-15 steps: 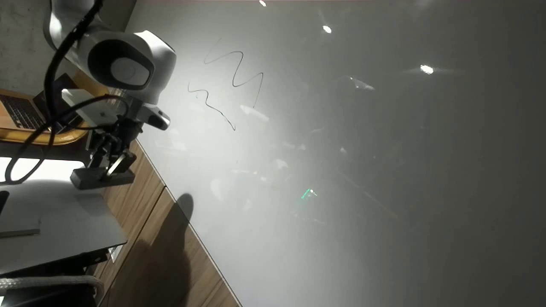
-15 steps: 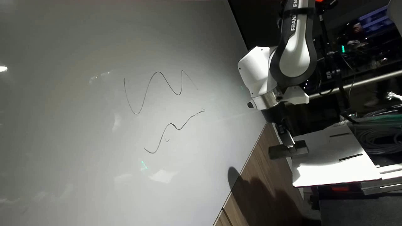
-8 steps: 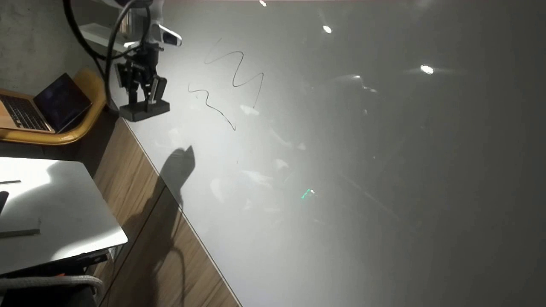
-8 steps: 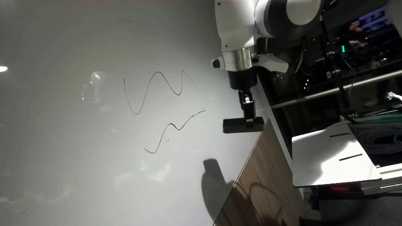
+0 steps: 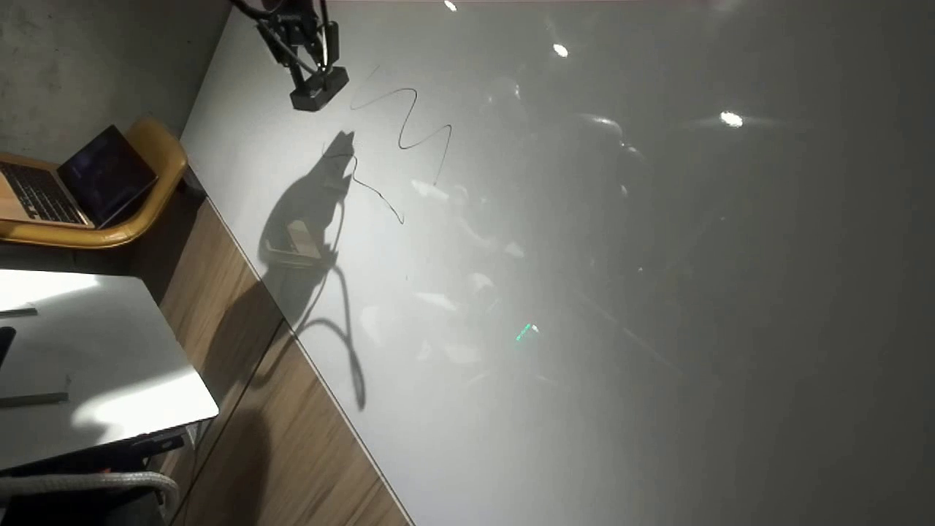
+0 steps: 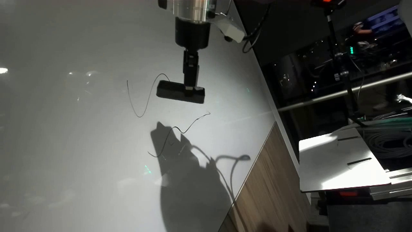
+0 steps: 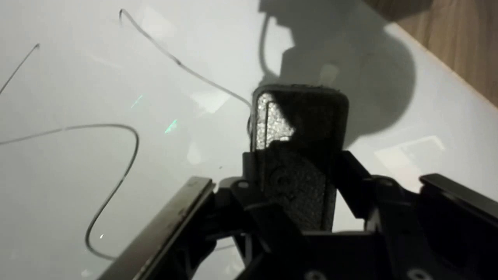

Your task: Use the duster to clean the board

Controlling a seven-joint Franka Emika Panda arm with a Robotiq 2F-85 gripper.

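Hanging over the board point(image 5: 657, 365), the dark oblong duster point(image 7: 299, 116) sits clenched between the black fingers point(image 7: 354, 182), one at each long side. In an exterior view it hides part of the upper squiggle point(image 6: 139, 116), while a broad shadow point(image 6: 193, 193), lying apart from it on the board, crosses part of the lower squiggle point(image 6: 175, 127). Brown wood point(image 5: 321, 453) runs along the board's slanting edge. Beyond that wood, in an exterior view, lies a white tabletop point(image 5: 131, 351); an open laptop point(image 5: 88, 179) rests on a yellow chair point(image 5: 166, 157) near it.
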